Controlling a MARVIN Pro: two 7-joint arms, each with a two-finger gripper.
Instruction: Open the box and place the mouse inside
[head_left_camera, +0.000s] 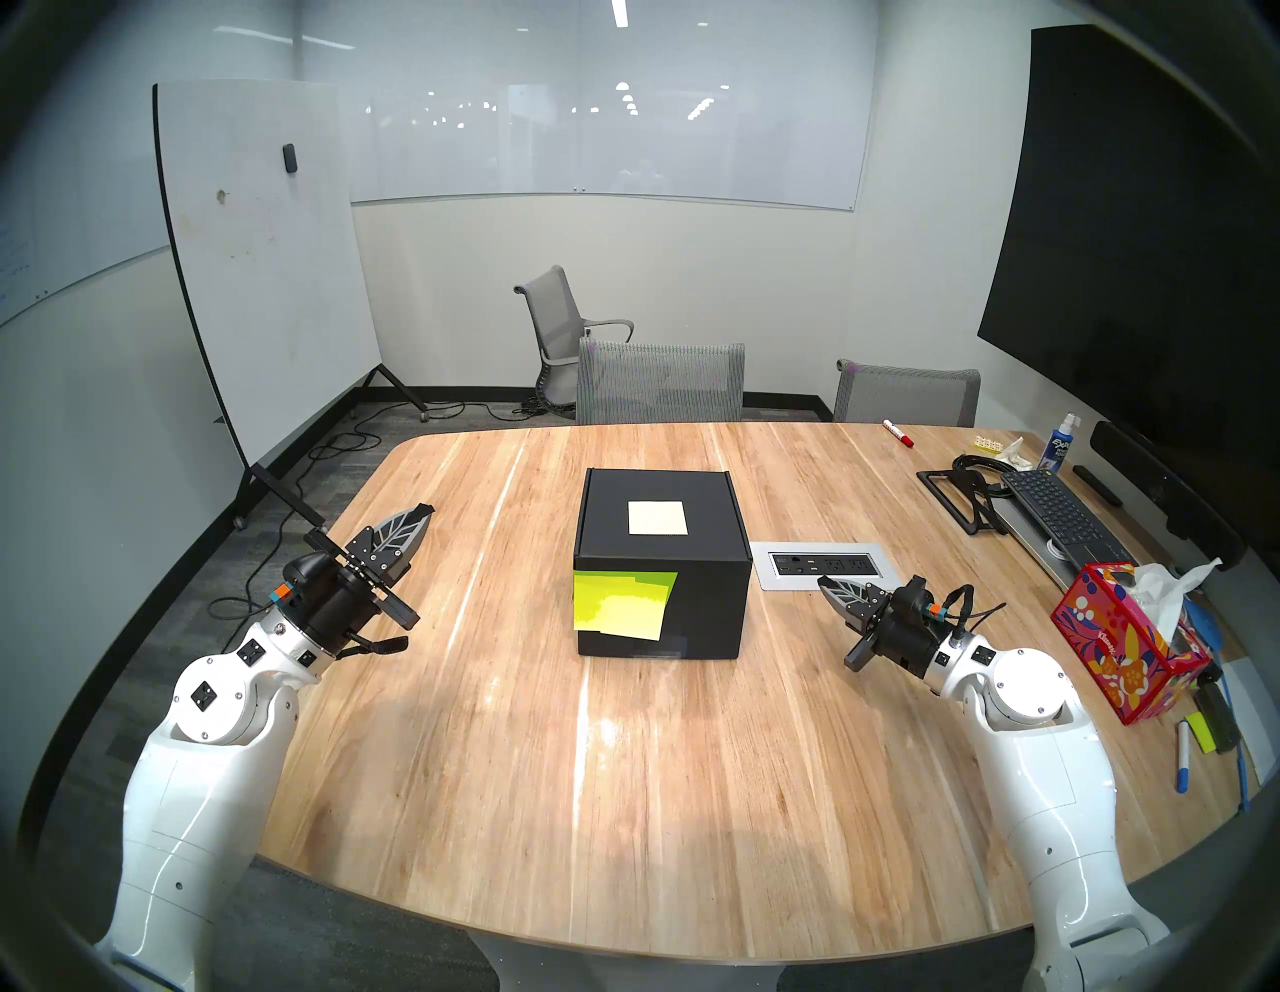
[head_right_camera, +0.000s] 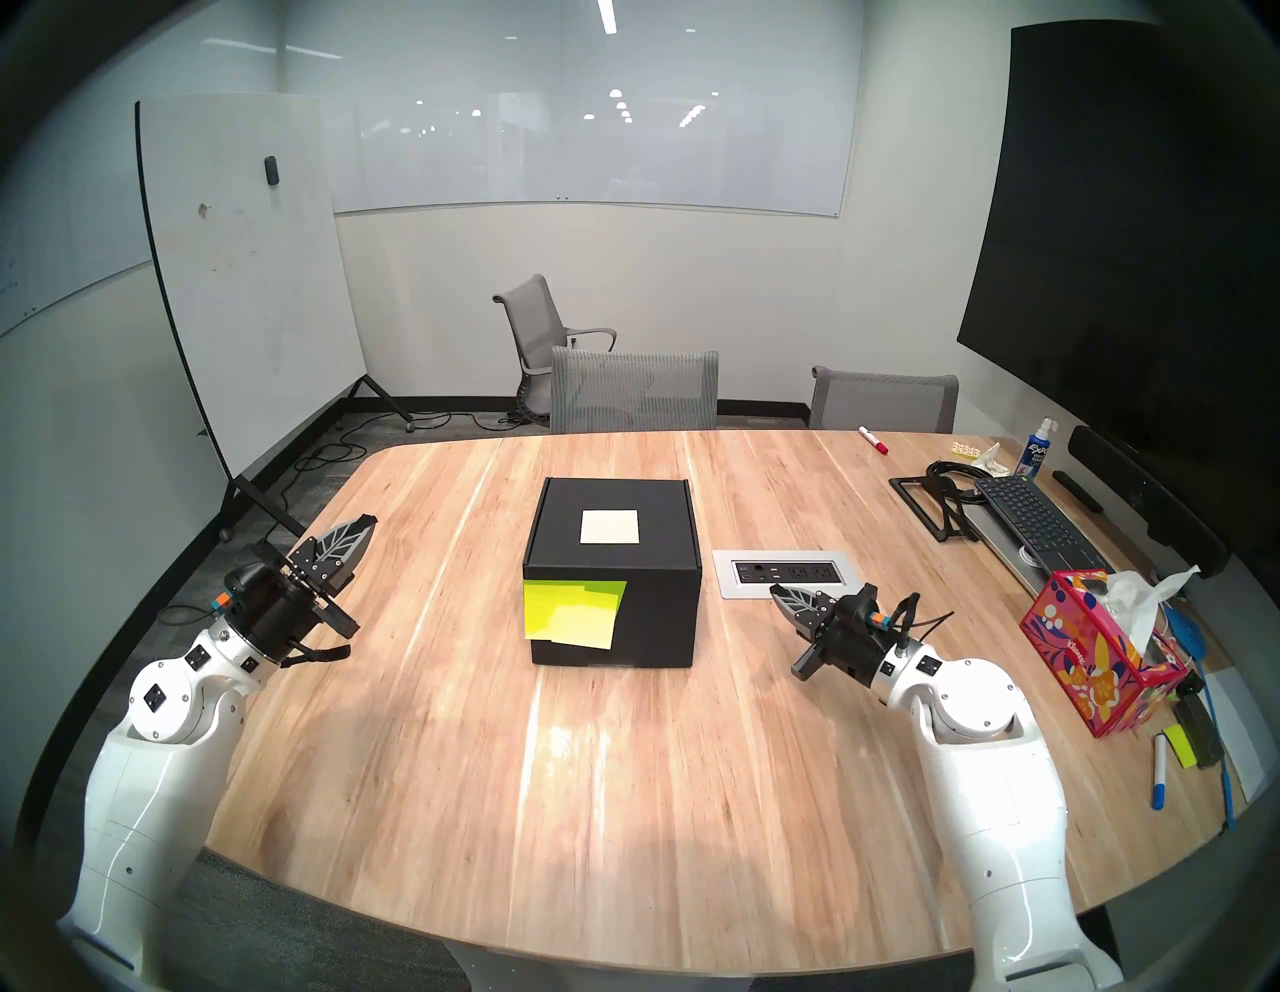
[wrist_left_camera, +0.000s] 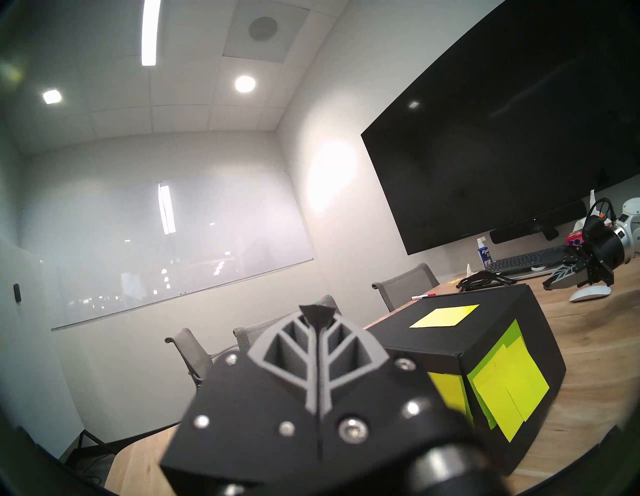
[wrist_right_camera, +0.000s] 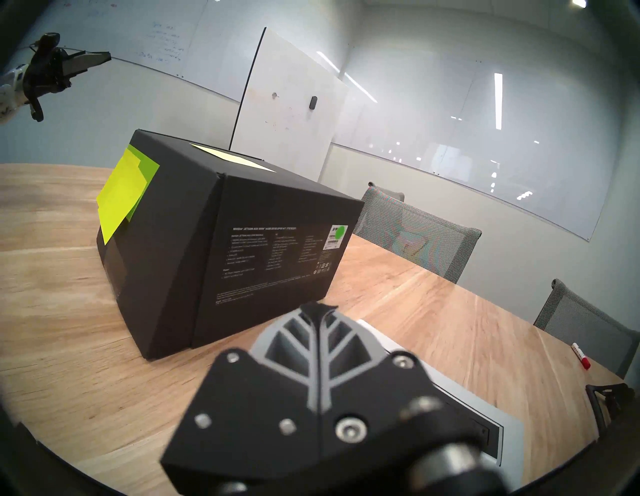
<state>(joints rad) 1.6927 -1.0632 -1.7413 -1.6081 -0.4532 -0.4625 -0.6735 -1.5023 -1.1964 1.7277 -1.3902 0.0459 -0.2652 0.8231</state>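
left gripper (head_left_camera: 422, 511): jaws pressed together, empty, raised left of box | right gripper (head_left_camera: 824, 582): jaws together, empty, level, right of box | box (head_left_camera: 661, 561): lid down, mid-table (head_left_camera: 623, 796), contents hidden | mouse (wrist_left_camera: 589, 294): only left wrist view shows it, on table beneath right gripper

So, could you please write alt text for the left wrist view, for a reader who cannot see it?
A closed black box with yellow notes sits on a wooden table, seen past the left gripper, jaws shut. Beyond the box, the right gripper hovers over a white mouse, below a large dark screen.
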